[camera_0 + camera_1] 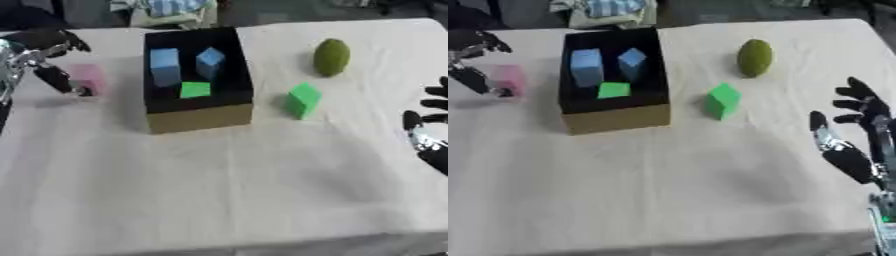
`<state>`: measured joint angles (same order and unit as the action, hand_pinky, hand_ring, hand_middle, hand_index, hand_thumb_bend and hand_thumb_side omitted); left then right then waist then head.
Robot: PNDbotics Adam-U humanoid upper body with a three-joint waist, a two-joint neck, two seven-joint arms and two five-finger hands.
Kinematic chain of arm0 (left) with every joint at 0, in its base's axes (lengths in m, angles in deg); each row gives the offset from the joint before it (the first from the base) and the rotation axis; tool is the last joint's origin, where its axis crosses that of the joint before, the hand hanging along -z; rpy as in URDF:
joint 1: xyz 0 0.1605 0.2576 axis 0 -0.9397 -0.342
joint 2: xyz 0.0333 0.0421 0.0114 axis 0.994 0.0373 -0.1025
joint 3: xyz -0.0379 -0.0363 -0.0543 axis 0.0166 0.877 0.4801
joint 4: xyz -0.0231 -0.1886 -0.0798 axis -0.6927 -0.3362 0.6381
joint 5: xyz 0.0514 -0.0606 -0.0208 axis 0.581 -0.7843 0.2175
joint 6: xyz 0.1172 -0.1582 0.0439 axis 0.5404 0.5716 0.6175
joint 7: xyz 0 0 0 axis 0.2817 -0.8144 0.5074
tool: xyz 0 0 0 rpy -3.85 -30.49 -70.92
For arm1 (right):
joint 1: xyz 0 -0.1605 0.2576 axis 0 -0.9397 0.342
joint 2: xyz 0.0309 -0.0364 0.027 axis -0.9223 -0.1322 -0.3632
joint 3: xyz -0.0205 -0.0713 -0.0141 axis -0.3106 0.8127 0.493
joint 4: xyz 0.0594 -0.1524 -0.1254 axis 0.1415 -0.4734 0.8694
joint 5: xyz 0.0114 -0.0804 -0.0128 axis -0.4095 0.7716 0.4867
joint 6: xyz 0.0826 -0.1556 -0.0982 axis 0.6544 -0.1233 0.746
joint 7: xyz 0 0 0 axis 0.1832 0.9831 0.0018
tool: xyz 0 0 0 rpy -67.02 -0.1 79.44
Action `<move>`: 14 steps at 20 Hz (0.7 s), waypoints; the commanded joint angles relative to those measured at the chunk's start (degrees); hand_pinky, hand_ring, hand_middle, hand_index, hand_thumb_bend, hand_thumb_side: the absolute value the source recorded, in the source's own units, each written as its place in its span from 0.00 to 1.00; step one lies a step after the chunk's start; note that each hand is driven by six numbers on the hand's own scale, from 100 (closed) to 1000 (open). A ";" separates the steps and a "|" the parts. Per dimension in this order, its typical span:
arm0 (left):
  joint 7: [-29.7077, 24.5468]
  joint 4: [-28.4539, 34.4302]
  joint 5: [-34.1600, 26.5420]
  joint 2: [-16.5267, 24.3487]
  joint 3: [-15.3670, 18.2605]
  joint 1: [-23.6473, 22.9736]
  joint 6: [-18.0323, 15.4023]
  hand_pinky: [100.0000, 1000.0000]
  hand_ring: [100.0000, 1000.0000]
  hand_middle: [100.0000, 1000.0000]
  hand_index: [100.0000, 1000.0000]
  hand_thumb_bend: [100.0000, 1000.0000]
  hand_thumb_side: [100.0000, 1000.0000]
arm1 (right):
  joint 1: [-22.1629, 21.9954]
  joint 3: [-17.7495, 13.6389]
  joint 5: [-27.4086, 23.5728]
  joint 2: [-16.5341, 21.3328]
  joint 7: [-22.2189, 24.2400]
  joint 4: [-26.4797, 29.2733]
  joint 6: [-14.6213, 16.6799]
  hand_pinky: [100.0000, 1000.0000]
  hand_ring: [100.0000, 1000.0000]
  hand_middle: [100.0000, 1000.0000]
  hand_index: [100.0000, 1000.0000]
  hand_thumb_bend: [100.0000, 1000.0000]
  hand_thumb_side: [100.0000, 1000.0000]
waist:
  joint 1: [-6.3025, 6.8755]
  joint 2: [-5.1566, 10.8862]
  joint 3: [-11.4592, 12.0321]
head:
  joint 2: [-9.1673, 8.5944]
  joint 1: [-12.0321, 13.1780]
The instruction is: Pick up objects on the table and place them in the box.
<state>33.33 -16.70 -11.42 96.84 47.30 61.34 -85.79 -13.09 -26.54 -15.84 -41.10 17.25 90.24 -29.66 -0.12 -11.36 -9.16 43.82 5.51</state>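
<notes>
Cream cloth-covered table (262, 200), bare across the near half. At the right edge, right hand (859, 145) held up off the cloth, fingers straight and spread, holding nothing. Further in, green cube (303, 100) on the cloth, just right of the box (199, 118). Box open-topped, dark inside, tan front wall, holding two blue blocks (164, 66) and a flat green piece (195, 90). Left of the box, left hand (48, 60) curled round a pink block (88, 79), thumb and fingers on either side. Farther back on the right, olive-green rounded fruit (332, 57), apart from the cube. Beyond the far edge, a heap of fabric (171, 10).
</notes>
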 commanded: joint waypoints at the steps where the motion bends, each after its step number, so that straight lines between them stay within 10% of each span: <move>1: 1.21 -0.05 2.15 0.58 0.77 1.86 0.38 0.85 0.81 0.78 0.87 0.58 0.30 | 0.84 0.00 -0.39 0.95 0.28 0.45 0.16 0.61 0.75 0.79 0.96 0.21 0.45 | -0.67 1.00 -0.16 | 0.14 0.38; 14: 0.36 -2.28 6.72 0.04 1.24 2.35 0.74 0.85 0.81 0.78 0.87 0.53 0.27 | 0.93 -0.08 -0.49 0.93 0.36 0.27 0.26 0.61 0.75 0.79 0.96 0.21 0.45 | -0.81 0.41 -0.62 | 0.29 0.79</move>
<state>33.96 -19.33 -5.24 95.88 47.94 62.24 -85.12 -12.67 -26.38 -15.92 -41.10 17.51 89.96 -29.50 -0.12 -11.42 -9.76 43.82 6.19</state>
